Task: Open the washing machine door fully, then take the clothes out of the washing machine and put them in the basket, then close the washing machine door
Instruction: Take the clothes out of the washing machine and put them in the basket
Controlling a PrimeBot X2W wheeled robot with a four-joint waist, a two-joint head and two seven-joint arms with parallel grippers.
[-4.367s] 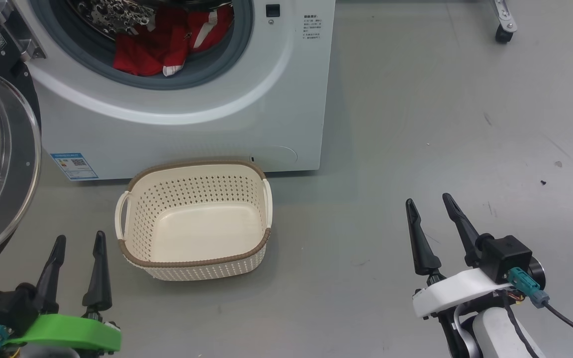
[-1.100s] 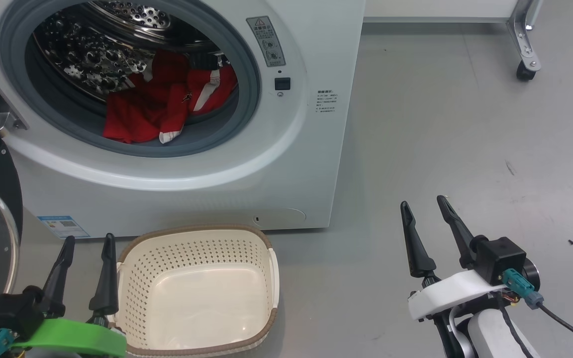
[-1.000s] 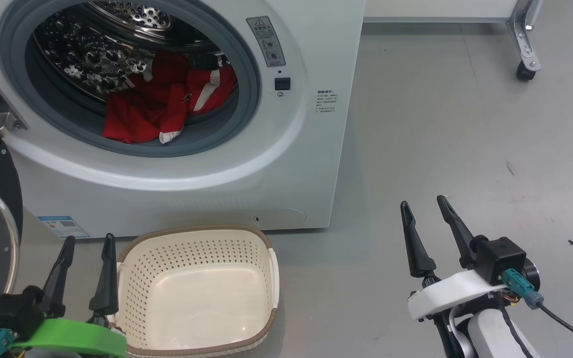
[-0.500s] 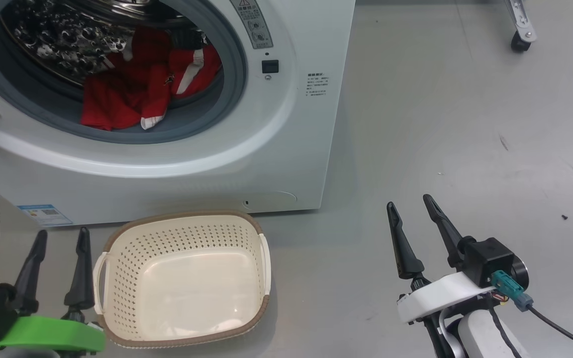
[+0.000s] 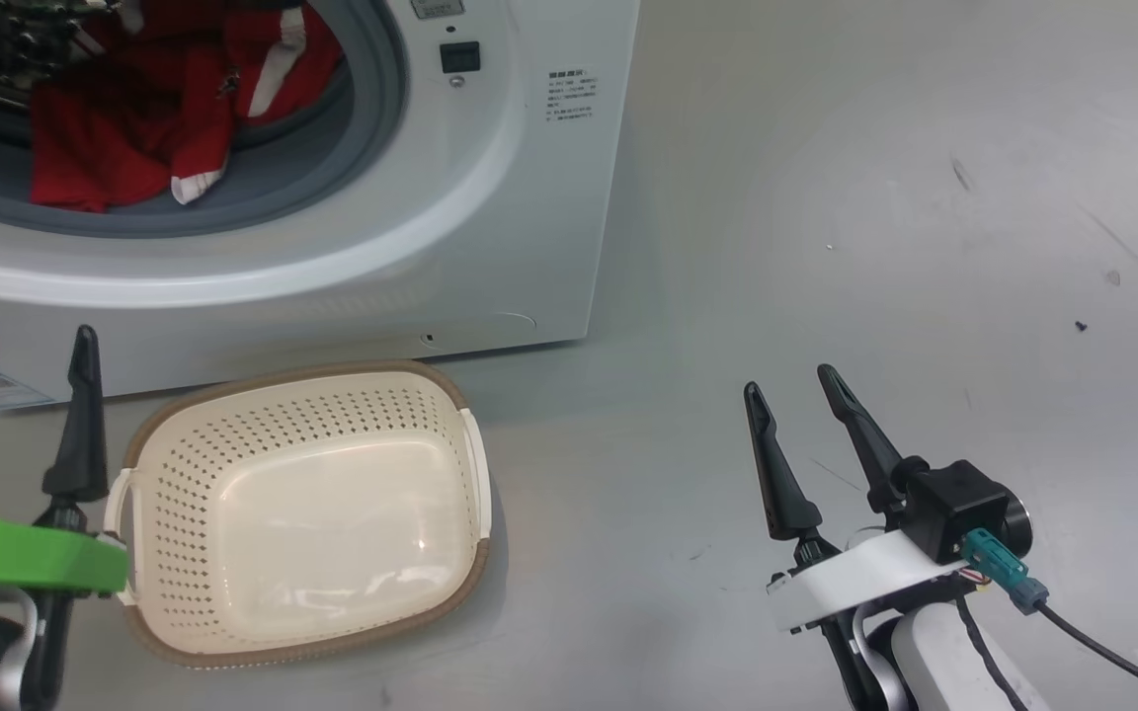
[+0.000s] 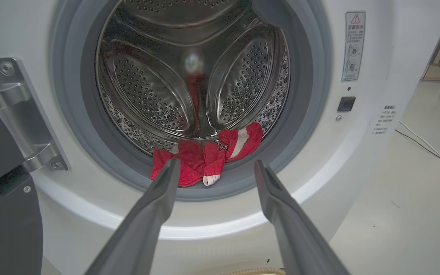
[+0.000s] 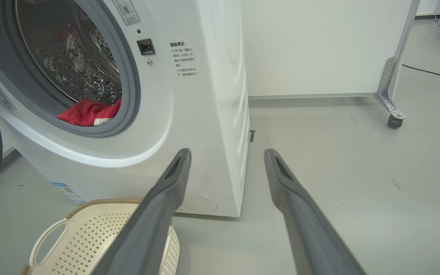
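The washing machine [image 5: 490, 197] stands with its mouth uncovered, and the red-and-white clothes [image 5: 124, 109] lie at the front of the steel drum [image 6: 189, 76]. The washing machine door [image 6: 2, 214] is swung aside to the left on its metal hinge [image 6: 21, 114]. The cream basket [image 5: 164, 464] sits empty on the floor before the machine. My left gripper [image 5: 34, 338] is open, just left of the basket and short of the machine's front; in the left wrist view the left gripper [image 6: 217, 163] points at the clothes [image 6: 239, 139]. My right gripper [image 5: 788, 383] is open over bare floor to the right.
A white panel on a metal frame with a caster [image 7: 393, 122] stands behind and to the right of the machine. Grey floor [image 5: 875, 247] stretches to the right. A black cable [image 7: 430, 74] runs along the far floor.
The head camera has swung, so the whole scene slid left and the machine's mouth moved toward the top corner. My left gripper has come forward past the basket toward the machine. Both grippers stay open.
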